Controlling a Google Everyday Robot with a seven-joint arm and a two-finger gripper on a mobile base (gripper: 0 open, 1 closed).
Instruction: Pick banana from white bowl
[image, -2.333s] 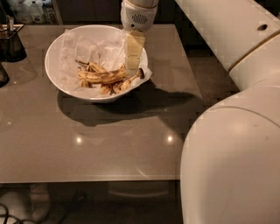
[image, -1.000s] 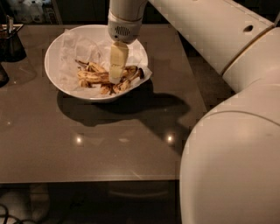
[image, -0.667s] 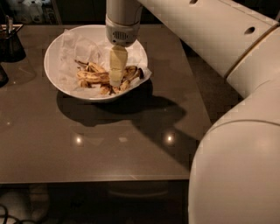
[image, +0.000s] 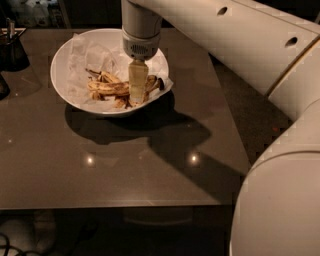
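Note:
The white bowl (image: 59, 75) stands on the dark table at the back left, lined with crumpled white paper (image: 92, 50). The banana (image: 107, 87), yellow with heavy brown spots, lies across the bowl's middle among shorter shrivelled brown pieces (image: 152, 82). My gripper (image: 137, 92) hangs at a slight tilt from the arm into the bowl. It reaches down among the fruit at the banana's right end and hides part of it. I cannot tell whether it touches the banana.
A small dark container (image: 12, 50) stands at the table's back left corner, with another dark object (image: 2, 87) at the left edge. My large white arm (image: 280, 125) fills the right side. The table's front edge (image: 120, 205) runs along the bottom.
The gripper has moved left from above the bowl's right rim to over the fruit and has come down into the bowl. The bowl and the banana have not moved.

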